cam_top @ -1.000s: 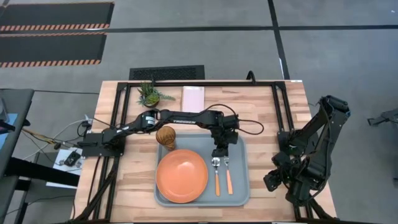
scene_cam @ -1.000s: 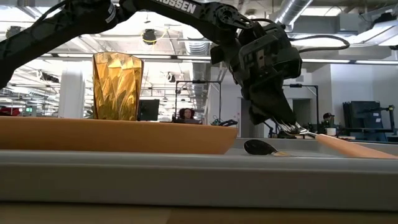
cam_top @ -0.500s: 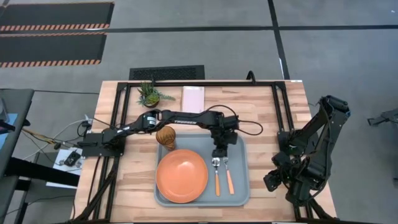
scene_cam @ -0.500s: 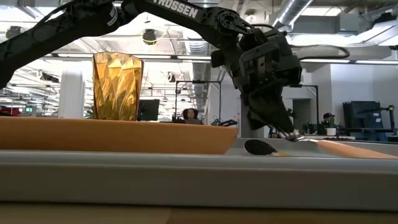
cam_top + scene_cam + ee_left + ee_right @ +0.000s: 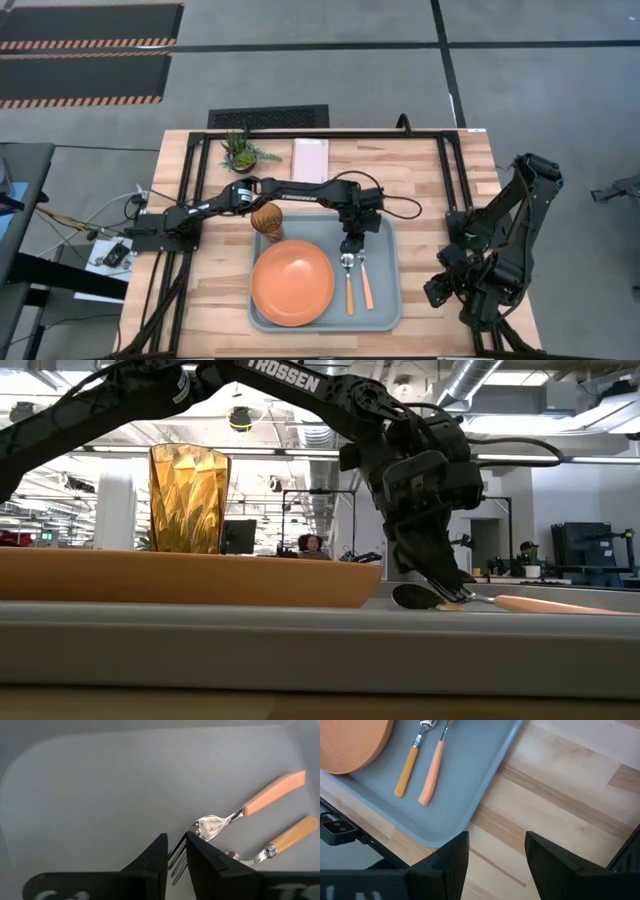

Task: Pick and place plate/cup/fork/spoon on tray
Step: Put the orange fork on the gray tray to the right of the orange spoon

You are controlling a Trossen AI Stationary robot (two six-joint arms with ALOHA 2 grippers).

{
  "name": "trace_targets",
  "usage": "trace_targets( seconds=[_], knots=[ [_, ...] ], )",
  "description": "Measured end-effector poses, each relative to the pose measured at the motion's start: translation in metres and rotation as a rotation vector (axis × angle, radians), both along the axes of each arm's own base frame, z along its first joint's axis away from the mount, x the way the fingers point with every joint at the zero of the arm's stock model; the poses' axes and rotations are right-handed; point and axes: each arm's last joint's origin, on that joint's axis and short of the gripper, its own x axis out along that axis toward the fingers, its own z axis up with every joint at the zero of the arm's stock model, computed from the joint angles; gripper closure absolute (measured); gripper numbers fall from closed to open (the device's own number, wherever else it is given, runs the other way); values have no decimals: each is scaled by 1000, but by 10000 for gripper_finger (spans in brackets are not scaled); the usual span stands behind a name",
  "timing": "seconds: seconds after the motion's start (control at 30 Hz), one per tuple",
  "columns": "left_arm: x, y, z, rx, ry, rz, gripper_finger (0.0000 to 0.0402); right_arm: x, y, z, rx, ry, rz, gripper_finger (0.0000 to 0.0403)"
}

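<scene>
The pale blue-grey tray (image 5: 385, 300) lies at the table's near middle. The orange plate (image 5: 292, 283) lies on its left half. The spoon (image 5: 348, 285) and the fork (image 5: 366, 287) lie side by side on its right half, handles toward the near edge. My left gripper (image 5: 353, 252) is low over the tray, slightly open and letting go of the fork (image 5: 272, 789). The amber cup (image 5: 266, 220) stands upright at the tray's far left corner; whether inside the rim, I cannot tell. My right gripper (image 5: 495, 855) is open and empty over the table's right side. My left gripper's two fingers have parted a little over the fork's silver tines (image 5: 176, 862) and no longer pinch them. The fingers slant down from the far side and lie along the fork. The orange handle (image 5: 545, 603) lies nearly level, low over the tray floor, beside the spoon.
A small green potted plant (image 5: 240, 152) and a pale pink card (image 5: 311, 158) stand at the table's far edge. Bare wood shows between the tray and my right arm (image 5: 500, 240). The spoon's bowl (image 5: 415, 596) lies close to my left fingers.
My left gripper has gone down toward the tray floor with the fork. The fork's tine end, held higher a second ago, has come down, and the handle now lies nearly level beside the spoon. The spoon, plate and cup have stayed where they were.
</scene>
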Motion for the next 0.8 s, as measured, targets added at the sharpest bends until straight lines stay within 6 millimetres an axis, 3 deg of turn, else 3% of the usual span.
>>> trace_targets(
  seconds=[0.37, 0.8],
  knots=[
    [0, -4, 0, -9, -11, -24, 336, 0, 0, 0, 2, -2, 3, 188],
    [4, -7, 6, -18, -31, -1, 235, 0, 0, 0, 2, -1, 4, 188]
  ],
)
